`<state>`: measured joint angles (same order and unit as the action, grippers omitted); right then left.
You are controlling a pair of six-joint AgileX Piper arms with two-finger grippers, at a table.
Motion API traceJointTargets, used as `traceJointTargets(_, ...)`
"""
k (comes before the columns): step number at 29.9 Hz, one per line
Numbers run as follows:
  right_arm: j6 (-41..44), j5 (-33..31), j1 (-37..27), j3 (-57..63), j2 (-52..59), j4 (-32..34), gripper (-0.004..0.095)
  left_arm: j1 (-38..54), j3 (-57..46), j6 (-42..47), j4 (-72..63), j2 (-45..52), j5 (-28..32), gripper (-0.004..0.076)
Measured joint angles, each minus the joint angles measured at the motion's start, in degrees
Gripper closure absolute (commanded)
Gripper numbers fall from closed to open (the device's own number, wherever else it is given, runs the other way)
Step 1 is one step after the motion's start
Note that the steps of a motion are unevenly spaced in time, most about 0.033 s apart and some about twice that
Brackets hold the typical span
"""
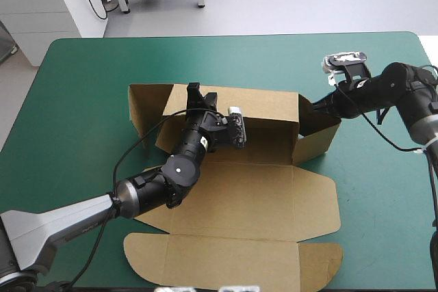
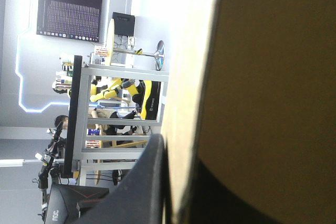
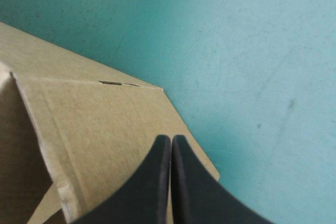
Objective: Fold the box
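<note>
Fingers of the left gripper (image 1: 202, 97) are clamped over the top edge of the box's back wall (image 1: 267, 104). On my left wrist feed one black finger (image 2: 144, 182) lies against the board beside its pale cut edge, and the brown face fills the right side. The right gripper (image 3: 171, 144) has its fingers pressed together into one point, with nothing between them. They sit over the end flap (image 3: 105, 129) at the wall's right end, near a thin slot (image 3: 118, 83) in the crease. I can't tell whether the tips bear on it. The box (image 1: 239, 196) is plain matte brown board with rounded flap corners. Its back wall and both end flaps are raised, and the other panels lie flat toward the near edge. It sits in the middle of the table (image 1: 82, 87), on the teal-green cover.
</note>
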<state>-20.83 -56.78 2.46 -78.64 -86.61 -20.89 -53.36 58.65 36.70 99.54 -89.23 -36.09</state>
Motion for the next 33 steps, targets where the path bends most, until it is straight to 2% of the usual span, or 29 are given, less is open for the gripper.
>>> traceJointTargets(12, 2.0, 1.0, 0.0, -1.9, 0.3, 1.6, 0.0914, -0.1, 2.2, 1.3, -1.8, -0.1, -1.6, 0.0731)
traceJointTargets(22, 4.7, 0.8, 0.0, -6.3, 0.3, 7.4, 0.0914, -0.1, 2.4, 10.9, -1.5, -0.1, -3.0, 0.0731)
traceJointTargets(33, 5.5, 2.6, 0.0, -6.7, 0.3, 8.9, 0.0914, -0.1, 2.5, 12.5, -1.1, 0.0, -3.2, 0.0731)
